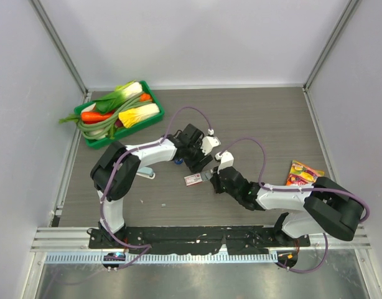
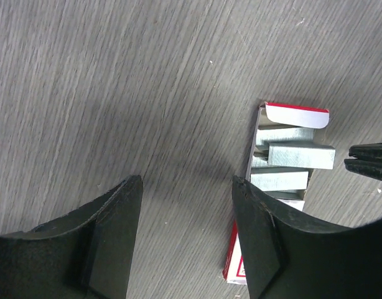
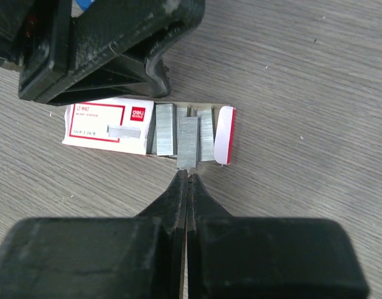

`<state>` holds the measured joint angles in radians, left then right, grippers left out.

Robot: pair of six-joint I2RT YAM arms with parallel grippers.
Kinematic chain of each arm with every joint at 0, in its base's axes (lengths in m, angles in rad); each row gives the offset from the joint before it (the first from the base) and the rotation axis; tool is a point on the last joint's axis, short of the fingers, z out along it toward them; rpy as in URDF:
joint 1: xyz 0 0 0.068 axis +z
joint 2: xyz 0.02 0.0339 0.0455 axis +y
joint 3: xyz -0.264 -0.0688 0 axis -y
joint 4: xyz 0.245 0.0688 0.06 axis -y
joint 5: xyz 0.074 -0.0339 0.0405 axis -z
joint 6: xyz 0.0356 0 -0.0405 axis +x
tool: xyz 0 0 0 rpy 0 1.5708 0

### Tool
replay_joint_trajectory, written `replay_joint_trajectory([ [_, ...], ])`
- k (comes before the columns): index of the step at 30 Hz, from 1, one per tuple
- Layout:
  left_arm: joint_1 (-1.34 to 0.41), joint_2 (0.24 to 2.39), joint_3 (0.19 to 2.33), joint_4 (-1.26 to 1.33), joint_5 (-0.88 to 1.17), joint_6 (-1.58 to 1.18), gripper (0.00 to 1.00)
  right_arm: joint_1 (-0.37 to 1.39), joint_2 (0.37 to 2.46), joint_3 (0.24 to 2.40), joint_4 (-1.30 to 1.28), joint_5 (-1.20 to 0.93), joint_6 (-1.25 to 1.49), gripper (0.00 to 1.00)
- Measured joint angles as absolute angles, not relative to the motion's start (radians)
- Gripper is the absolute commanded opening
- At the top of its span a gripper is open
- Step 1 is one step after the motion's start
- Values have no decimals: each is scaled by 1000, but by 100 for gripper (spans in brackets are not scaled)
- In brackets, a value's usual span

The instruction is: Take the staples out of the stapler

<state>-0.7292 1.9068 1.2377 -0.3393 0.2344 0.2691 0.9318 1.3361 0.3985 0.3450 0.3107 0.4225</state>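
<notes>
We are finding the stapler (image 1: 147, 173) lying flat on the table (image 1: 253, 124) beside the left arm's elbow, partly tucked under it and well apart from both tools. We are judging it light and stiff: a smooth, pale blue-grey plastic shell whose rounded ends would probably slip out of a pinch. So we are favouring a hold across its long sides near the middle. The left gripper (image 2: 186, 184) is hovering spread wide with nothing between its fingers, over bare grey wood-grain just beside the staple box (image 2: 295, 116). The right gripper (image 3: 186, 180) is pressing its fingers fully together, grasping nothing we can make out, its tip meeting the end of one of the staple strips (image 3: 187, 140). Those strips are showing as ridged grey metal bars, probably brittle along their glue lines, lying in thin red-and-white card.
</notes>
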Motion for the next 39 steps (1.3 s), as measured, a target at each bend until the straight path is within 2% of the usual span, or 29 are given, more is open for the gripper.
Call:
replay_joint_trajectory([
  [39, -747, 1914, 1232, -331, 238, 297, 63, 894, 1461, 424, 437, 248, 421, 1],
])
